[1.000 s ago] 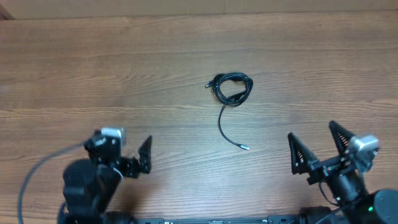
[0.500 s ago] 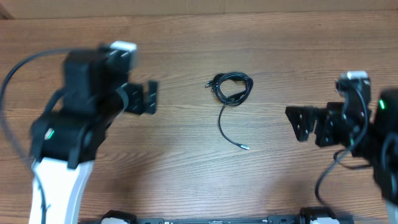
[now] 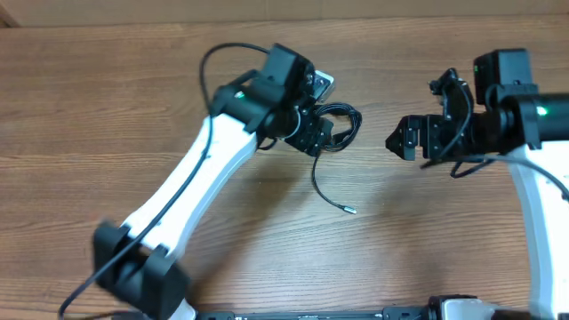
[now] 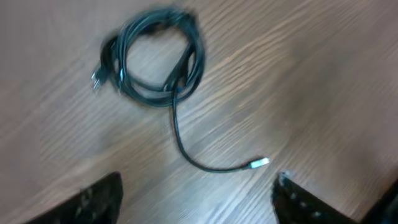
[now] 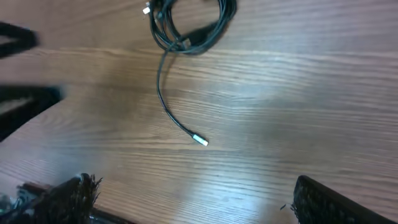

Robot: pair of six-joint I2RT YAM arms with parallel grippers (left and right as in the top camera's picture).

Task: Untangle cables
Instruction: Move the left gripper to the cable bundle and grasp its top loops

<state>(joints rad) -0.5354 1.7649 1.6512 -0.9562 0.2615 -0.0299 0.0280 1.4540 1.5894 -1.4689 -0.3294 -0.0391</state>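
The cables [image 3: 348,119] lie as a small black coil on the wooden table, with one loose strand [image 3: 316,178] running toward me to a silvery plug tip [image 3: 349,211]. My left gripper [image 3: 315,135] hovers at the coil's left edge and covers part of it. In the left wrist view the coil [image 4: 155,62] lies ahead of the gripper [image 4: 199,200], whose jaws stand wide apart with nothing between them. My right gripper [image 3: 412,142] hangs open to the right of the coil, apart from it. The right wrist view shows the coil [image 5: 193,28] and plug tip [image 5: 200,141] beyond the open gripper [image 5: 199,202].
The left arm's white link [image 3: 187,196] slants across the table from the front left. Its blurred dark shape [image 5: 18,99] shows at the left edge of the right wrist view. Bare wood tabletop [image 3: 462,231] surrounds the cables.
Both arms have swung up from the front edge toward the middle. The left gripper has reached the coil's left edge; the right one has moved in from the right. The cables lie unmoved.
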